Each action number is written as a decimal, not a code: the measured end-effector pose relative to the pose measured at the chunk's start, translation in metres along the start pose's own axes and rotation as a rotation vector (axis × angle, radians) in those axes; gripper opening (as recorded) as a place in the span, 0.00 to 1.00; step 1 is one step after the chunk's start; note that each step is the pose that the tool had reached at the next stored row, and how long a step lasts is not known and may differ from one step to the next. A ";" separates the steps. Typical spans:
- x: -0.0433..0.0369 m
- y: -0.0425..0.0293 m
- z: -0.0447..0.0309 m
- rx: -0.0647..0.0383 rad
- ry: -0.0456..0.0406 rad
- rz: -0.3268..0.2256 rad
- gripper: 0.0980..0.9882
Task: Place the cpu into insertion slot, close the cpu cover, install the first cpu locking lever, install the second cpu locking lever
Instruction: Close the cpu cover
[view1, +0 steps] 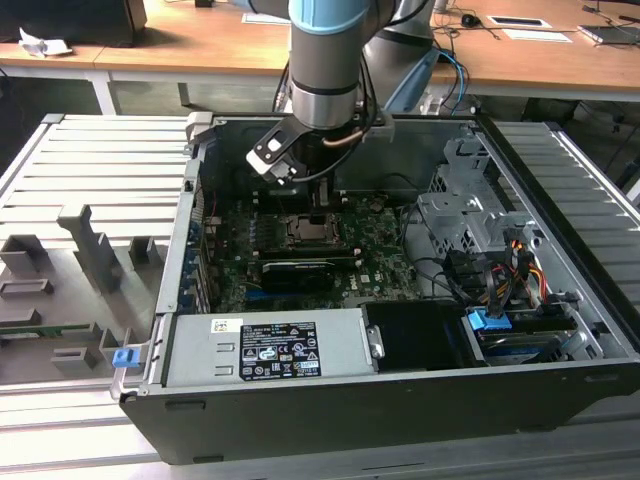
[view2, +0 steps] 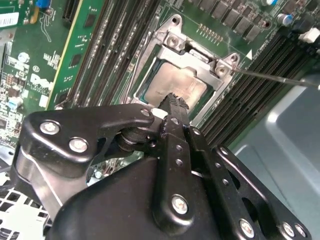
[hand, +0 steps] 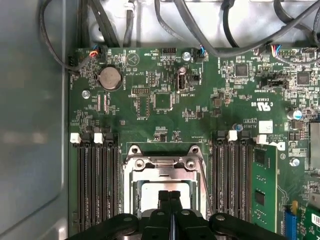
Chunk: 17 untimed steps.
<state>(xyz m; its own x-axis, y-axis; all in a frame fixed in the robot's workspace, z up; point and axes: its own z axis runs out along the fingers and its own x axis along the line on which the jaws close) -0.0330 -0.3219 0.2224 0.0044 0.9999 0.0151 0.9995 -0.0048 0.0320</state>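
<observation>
I see my gripper (hand: 170, 194) with jaws pressed together and empty, tips just above the cpu (view2: 172, 80), dull grey square face, silvery cpu cover (view2: 200, 56) framing it

You see the cpu (view2: 174, 82) with a dull, brushed grey metal face, and the cpu cover (view2: 197, 59) in brighter silvery metal. Your gripper (view2: 175, 101) looks matt black, dotted with shiny screw heads (view2: 179, 204). The circuit board (hand: 150, 117) is smooth, faintly glossy green; the case wall (hand: 30, 125) is matt grey metal.
</observation>
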 end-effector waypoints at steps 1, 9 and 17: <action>0.0000 -0.0034 0.0013 0.000 0.0001 -0.001 0.01; -0.0006 -0.0199 0.0107 0.000 0.0007 -0.017 0.01; -0.0007 -0.0235 0.0151 0.000 0.0007 -0.017 0.01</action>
<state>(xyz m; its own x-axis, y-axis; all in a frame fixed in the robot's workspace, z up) -0.0560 -0.3223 0.2065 -0.0126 0.9998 0.0152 0.9994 0.0121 0.0325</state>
